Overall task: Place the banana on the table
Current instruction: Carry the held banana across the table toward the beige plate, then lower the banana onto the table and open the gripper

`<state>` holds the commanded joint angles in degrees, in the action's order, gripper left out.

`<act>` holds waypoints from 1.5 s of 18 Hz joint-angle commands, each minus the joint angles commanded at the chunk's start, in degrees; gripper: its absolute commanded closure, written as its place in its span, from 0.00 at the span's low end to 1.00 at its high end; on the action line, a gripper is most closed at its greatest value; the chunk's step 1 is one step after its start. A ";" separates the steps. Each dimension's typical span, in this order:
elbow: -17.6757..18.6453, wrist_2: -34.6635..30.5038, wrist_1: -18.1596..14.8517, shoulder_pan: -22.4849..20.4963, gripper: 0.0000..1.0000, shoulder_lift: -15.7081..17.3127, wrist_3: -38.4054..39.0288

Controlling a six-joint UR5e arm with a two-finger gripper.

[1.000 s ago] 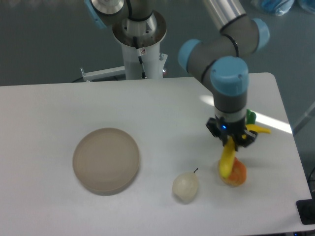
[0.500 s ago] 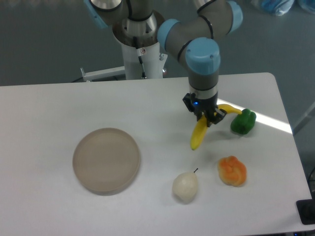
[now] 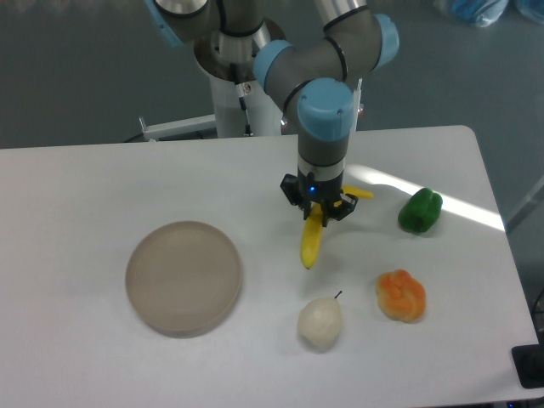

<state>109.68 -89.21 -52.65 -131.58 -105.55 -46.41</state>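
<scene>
The yellow banana (image 3: pixel 312 240) hangs from my gripper (image 3: pixel 318 209), which is shut on its upper part. Its lower tip points down and left, close over the white table (image 3: pixel 102 183); I cannot tell whether it touches. Its stem end sticks out to the right of the fingers. The gripper stands over the middle of the table, right of the round plate.
A round beige-grey plate (image 3: pixel 184 276) lies at the left. A pale pear (image 3: pixel 320 322) sits in front of the banana. A lumpy orange fruit (image 3: pixel 401 295) and a green pepper (image 3: pixel 420 211) lie to the right. The robot base (image 3: pixel 244 76) stands behind the table.
The gripper has carried the banana leftward, from over the orange fruit at the right toward the table's middle. The green pepper, earlier hidden behind the gripper, now shows.
</scene>
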 joint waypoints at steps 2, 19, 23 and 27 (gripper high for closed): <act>0.18 -0.09 0.96 0.36 0.81 -1.05 0.00; 0.88 -0.97 3.43 2.73 0.81 -5.45 -4.74; 1.14 -1.41 3.43 2.73 0.81 -5.45 -6.94; 1.06 -1.41 3.43 2.73 0.81 -5.54 -6.94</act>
<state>110.74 -90.62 -49.22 -128.85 -111.09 -53.35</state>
